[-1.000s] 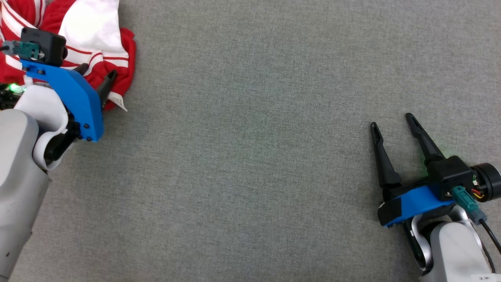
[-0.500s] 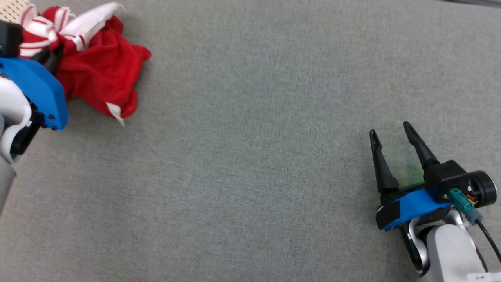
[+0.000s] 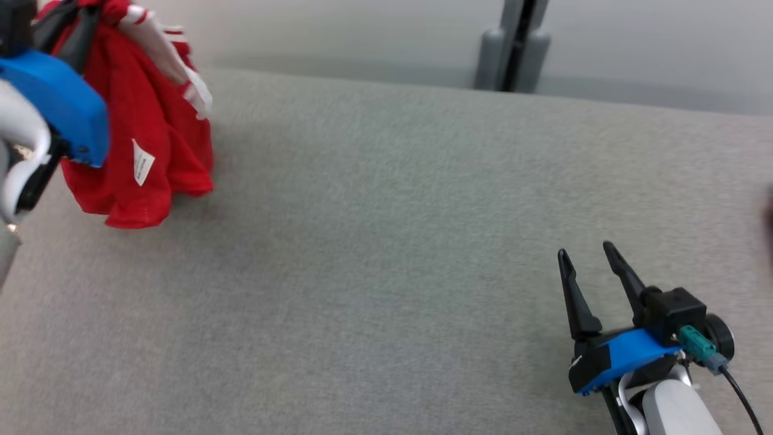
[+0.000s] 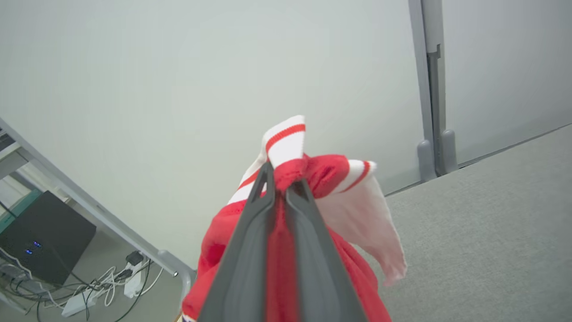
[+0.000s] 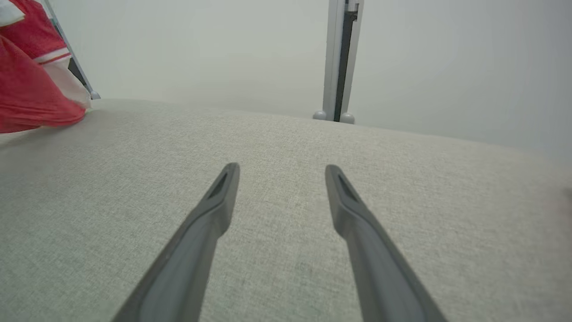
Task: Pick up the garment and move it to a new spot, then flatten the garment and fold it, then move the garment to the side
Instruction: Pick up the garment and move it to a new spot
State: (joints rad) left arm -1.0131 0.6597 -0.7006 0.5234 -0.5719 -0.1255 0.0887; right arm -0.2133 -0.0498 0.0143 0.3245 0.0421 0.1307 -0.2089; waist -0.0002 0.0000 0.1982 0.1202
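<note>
The garment [image 3: 151, 121] is red with white, red-striped parts and a small white label. It hangs bunched from my left gripper [image 4: 281, 179] at the head view's upper left, its lower hem near or just touching the grey table [image 3: 386, 241]. In the left wrist view the two dark fingers [image 4: 250, 241] pinch a red fold [image 4: 339, 179] near their tips, and a white sleeve droops to the right. My right gripper [image 3: 585, 249] stands open low over the table at the lower right, nothing between its fingers [image 5: 210, 223]. The garment [image 5: 27, 89] shows far to its left.
The grey fabric-covered table ends at a far edge [image 3: 423, 90], with a pale wall and a grey post [image 3: 513, 42] behind it. Off the table's left side a metal frame, a black box [image 4: 40, 237] and cables stand on the floor.
My left gripper has shut on the garment and lifted it off the table, so it now hangs. The head camera has tilted up, bringing the far edge into view. The right gripper stays open.
</note>
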